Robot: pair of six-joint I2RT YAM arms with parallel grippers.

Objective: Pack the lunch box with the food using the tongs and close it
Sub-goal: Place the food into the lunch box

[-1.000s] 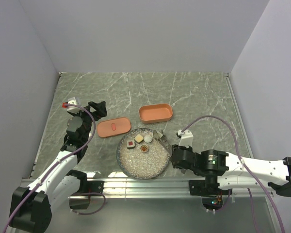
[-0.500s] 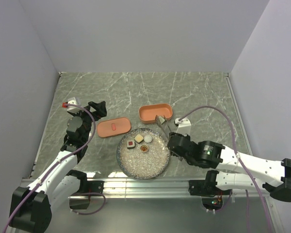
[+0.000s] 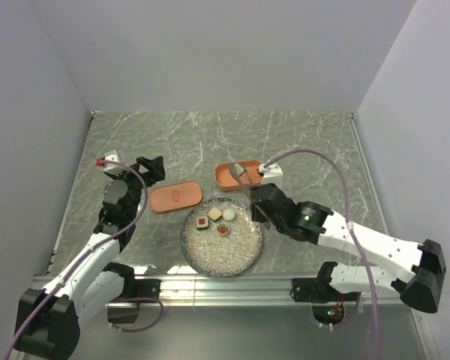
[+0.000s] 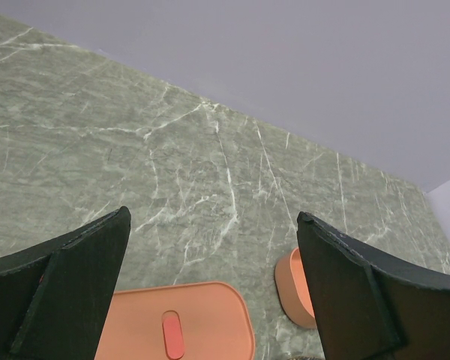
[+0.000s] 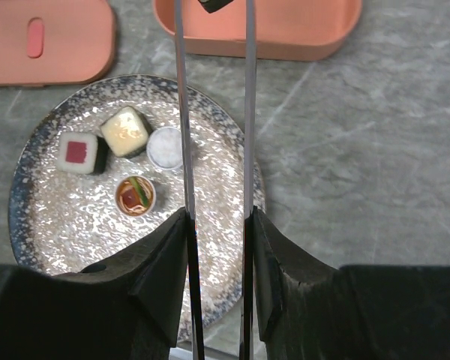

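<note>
With the tongs (image 5: 184, 112) grasped in the right pincer (image 5: 217, 247), the dark food piece (image 5: 214, 4) should be lowered inside the lunch box (image 5: 300, 34) before release; the left pincer (image 4: 214, 217) is released.

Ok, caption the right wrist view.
Right hand holds tongs carrying a piece over the lunch box; four pieces on the plate.

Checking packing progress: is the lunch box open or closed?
Open: the lid lies flat on the table, apart from the box.
</note>
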